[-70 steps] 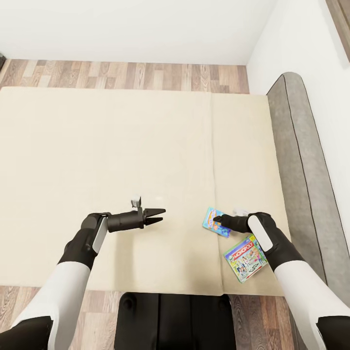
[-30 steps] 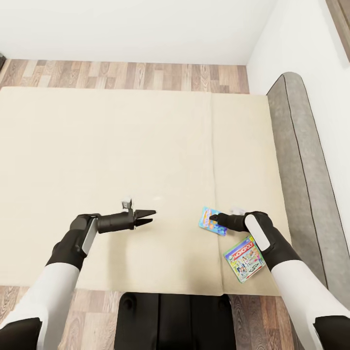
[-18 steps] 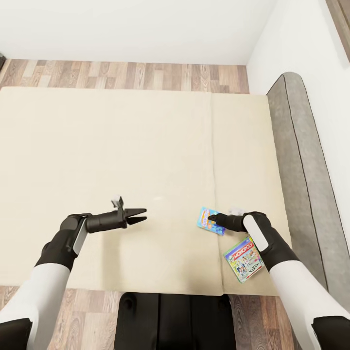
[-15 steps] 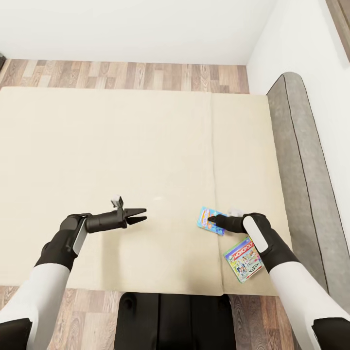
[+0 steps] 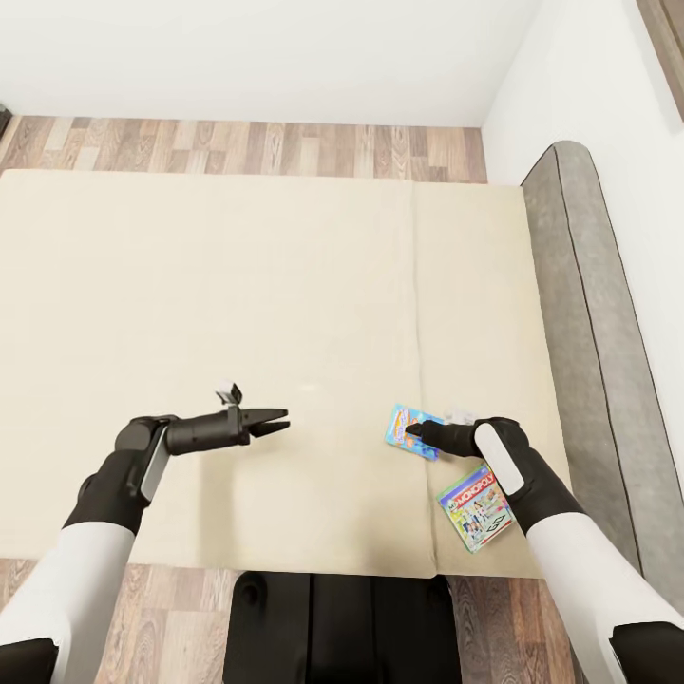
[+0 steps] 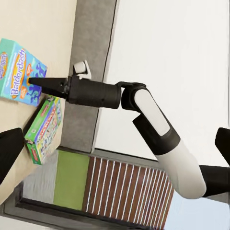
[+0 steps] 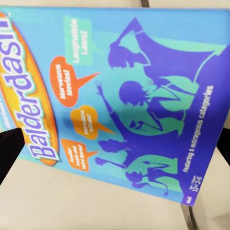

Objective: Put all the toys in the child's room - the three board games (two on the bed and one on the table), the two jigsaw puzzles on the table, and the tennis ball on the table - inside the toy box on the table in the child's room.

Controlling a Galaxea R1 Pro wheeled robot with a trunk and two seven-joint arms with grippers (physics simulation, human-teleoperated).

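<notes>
On the bed, my right gripper sits over the blue Balderdash box; I cannot tell if it grips. I should pinch one edge firmly. My left gripper hangs unclenched, holding nothing.

"Balderdash" blue box; "Monopoly" box

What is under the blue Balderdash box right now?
The blue Balderdash box lies on the cream bed, near its seam. The right pincer covers its right edge and middle in the head view; nothing else shows beneath it.
</notes>
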